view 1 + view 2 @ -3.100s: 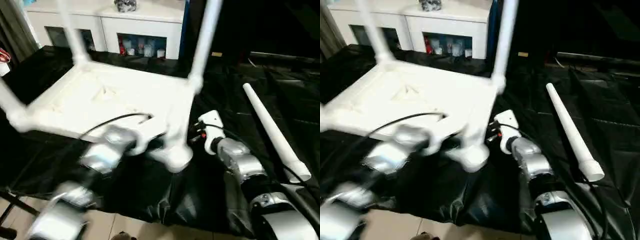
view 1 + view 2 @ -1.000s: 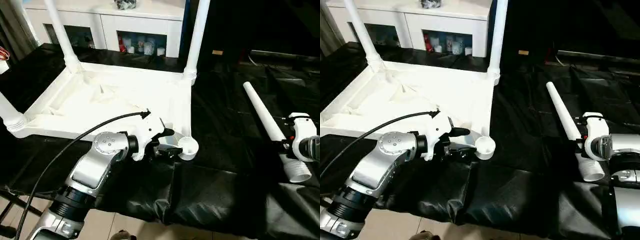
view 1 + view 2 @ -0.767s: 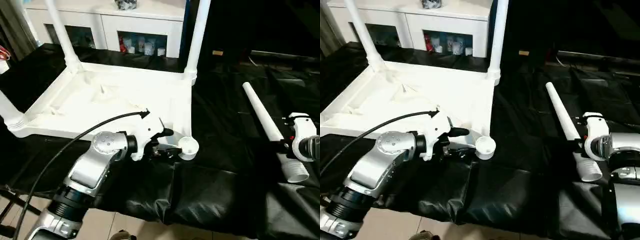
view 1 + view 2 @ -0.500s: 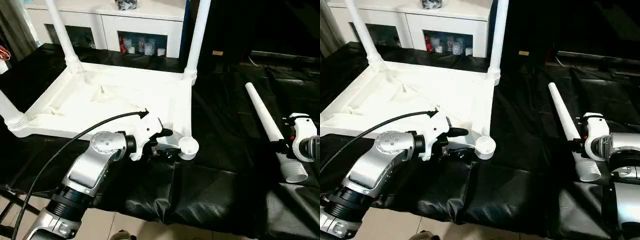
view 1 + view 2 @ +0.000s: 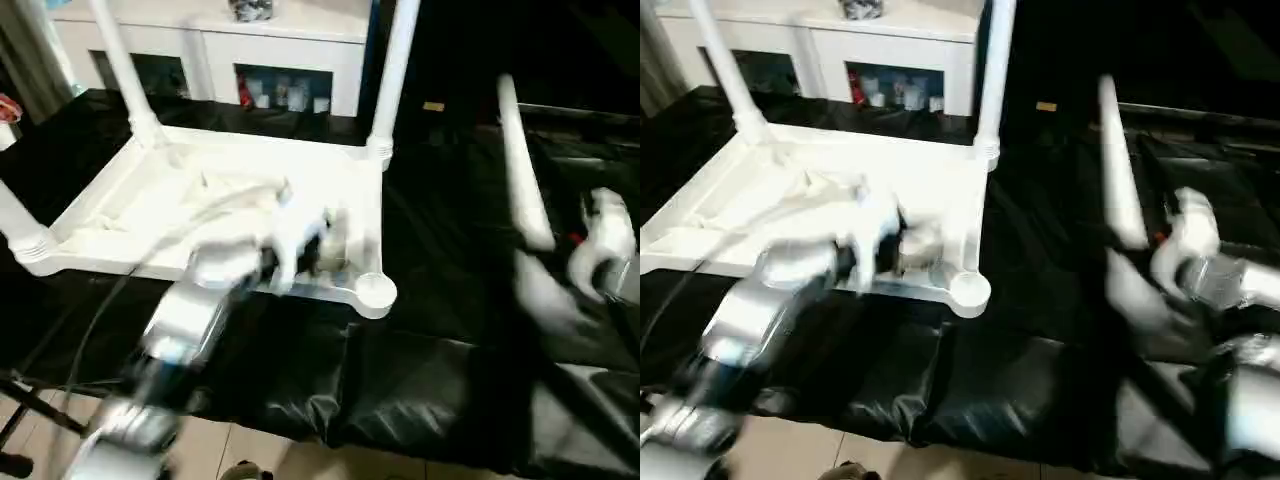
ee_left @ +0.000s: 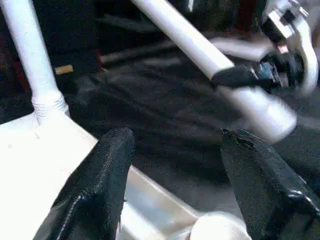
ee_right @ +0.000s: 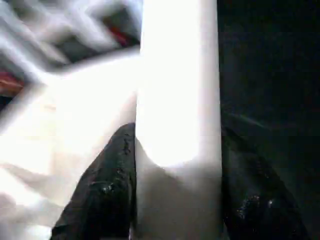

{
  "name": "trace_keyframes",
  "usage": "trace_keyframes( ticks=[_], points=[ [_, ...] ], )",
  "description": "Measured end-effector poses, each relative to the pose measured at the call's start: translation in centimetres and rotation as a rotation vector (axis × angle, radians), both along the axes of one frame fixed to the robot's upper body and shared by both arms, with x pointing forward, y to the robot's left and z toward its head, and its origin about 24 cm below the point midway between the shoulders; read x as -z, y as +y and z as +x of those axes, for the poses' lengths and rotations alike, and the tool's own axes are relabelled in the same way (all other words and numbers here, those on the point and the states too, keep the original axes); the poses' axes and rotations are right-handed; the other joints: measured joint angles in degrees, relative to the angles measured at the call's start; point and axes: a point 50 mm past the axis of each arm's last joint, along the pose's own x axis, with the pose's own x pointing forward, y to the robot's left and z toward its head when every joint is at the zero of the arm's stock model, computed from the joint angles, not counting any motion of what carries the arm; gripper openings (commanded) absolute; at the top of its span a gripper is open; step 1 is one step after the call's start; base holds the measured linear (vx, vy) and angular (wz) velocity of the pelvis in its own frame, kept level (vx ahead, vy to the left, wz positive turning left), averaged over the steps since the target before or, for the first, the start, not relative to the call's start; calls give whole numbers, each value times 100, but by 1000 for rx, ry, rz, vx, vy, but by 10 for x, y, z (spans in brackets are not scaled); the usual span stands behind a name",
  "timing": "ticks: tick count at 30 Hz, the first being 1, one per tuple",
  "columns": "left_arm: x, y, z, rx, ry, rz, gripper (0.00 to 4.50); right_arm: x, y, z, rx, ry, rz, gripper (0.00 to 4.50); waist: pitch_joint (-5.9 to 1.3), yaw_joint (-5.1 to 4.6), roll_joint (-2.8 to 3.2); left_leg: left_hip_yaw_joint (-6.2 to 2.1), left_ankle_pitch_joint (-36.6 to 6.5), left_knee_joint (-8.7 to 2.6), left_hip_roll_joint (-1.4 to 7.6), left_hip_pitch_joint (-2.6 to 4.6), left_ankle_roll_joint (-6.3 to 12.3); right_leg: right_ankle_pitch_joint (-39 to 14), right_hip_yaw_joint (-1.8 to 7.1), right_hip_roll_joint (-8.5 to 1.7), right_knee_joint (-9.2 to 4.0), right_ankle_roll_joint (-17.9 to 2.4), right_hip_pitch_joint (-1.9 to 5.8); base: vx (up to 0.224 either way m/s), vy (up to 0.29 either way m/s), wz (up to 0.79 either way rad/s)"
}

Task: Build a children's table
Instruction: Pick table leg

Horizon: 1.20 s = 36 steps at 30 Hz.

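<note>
2 motion-blurred arms; right gripper (image 7: 175,190) around loose leg (image 7: 177,100).

I see a bench draped in a black sheet (image 5: 420,370), rumpled toward six o'clock. The white tabletop (image 5: 200,200) lies on it upside down, toward ten o'clock, with legs (image 5: 392,70) standing up at its far corners and an open socket (image 5: 376,290) nearest me.
</note>
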Motion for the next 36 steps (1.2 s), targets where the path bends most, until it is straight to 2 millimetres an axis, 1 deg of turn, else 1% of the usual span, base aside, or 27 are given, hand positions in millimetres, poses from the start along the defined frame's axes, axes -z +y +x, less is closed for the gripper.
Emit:
trace_keyframes(
  ticks=[2,3,4,5,6,7,8,11,13,17,20,22,26,27,30,33,35,36],
  points=[
    [0,-2,1,-2,29,-43,320,-4,9,-2,-55,-67,58,183,0,52,1,2,0,1,2,-4,0,0,-1,1,-1,0,-3,0,0,0],
    [-1,-3,1,1,55,-83,320,-7,12,-7,-81,-109,87,183,1,77,0,4,0,1,4,-9,0,0,-2,1,-3,0,-4,0,0,0],
    [-1,-3,2,-2,70,-107,320,-9,18,-8,-116,-141,121,183,0,93,0,5,0,2,6,-8,0,0,-2,1,-3,0,-4,0,0,0],
    [-4,-8,5,1,110,-165,320,-13,28,-17,-180,-204,170,183,1,150,-1,8,1,3,13,-16,1,-1,-10,1,-7,0,-4,0,0,0],
    [-7,-10,8,0,132,-201,320,-15,39,-21,-236,-237,208,183,1,185,0,14,0,5,17,-12,1,-1,-9,1,-6,0,-4,0,0,0],
    [-12,-13,9,8,141,-228,320,-16,48,-22,-282,-254,233,183,1,197,1,15,0,7,17,-13,1,0,-8,0,-6,-1,-4,0,0,0],
    [-20,-20,11,29,152,-271,320,-17,54,-25,-316,-264,245,183,0,235,2,16,0,11,16,-14,1,0,-8,-3,-7,-1,-2,0,0,0],
    [-30,-30,10,76,169,-346,320,-19,65,-31,-388,-282,247,183,0,276,1,17,-10,15,16,-11,-16,-1,-8,-4,-9,2,9,0,0,0],
    [-29,-33,10,90,189,-364,320,-16,71,-34,-415,-283,258,183,0,273,1,17,-10,15,16,-10,-16,-1,-8,-4,-11,3,12,0,0,0],
    [-27,-43,5,143,246,-392,320,-6,87,-44,-481,-233,279,183,1,258,1,16,-10,14,16,-16,-15,-1,-8,-4,-18,8,9,0,0,0],
    [-27,-48,2,180,280,-412,320,-10,93,-45,-512,-236,269,183,1,249,0,16,-10,9,16,-17,-16,-3,-9,-4,-31,25,11,0,0,0],
    [-27,-49,1,187,287,-417,320,-12,95,-46,-527,-243,267,183,1,242,0,16,-10,5,16,-16,-16,-5,-9,-3,-36,32,12,0,0,0],
    [-28,-48,1,195,293,-422,320,-10,100,-46,-549,-229,266,183,1,239,0,16,-10,-1,15,-16,-16,-2,-9,-3,-44,33,11,0,0,0],
    [-28,-49,0,198,298,-422,291,-10,100,-46,-552,-227,265,183,1,239,0,16,-10,-3,14,-17,-16,-1,-9,-3,-46,32,11,0,0,0],
    [-28,-48,0,202,303,-429,280,-10,101,-46,-556,-226,264,183,1,242,0,16,-10,-7,13,-17,-16,0,-9,-3,-49,31,11,0,0,0],
    [-29,-46,0,214,305,-437,244,-12,102,-47,-562,-235,259,183,1,243,0,17,-10,-12,13,-17,-15,1,-9,-3,-51,29,11,0,0,0],
    [-30,-45,-1,225,306,-444,229,-13,103,-47,-570,-240,252,183,1,242,0,17,-9,-15,13,-17,-15,3,-9,-3,-52,25,11,0,0,0],
    [-30,-45,-2,229,308,-452,229,-14,103,-47,-573,-241,250,183,1,242,-1,17,-9,-15,13,-17,-15,3,-9,-3,-53,25,11,0,0,0]
  ],
)
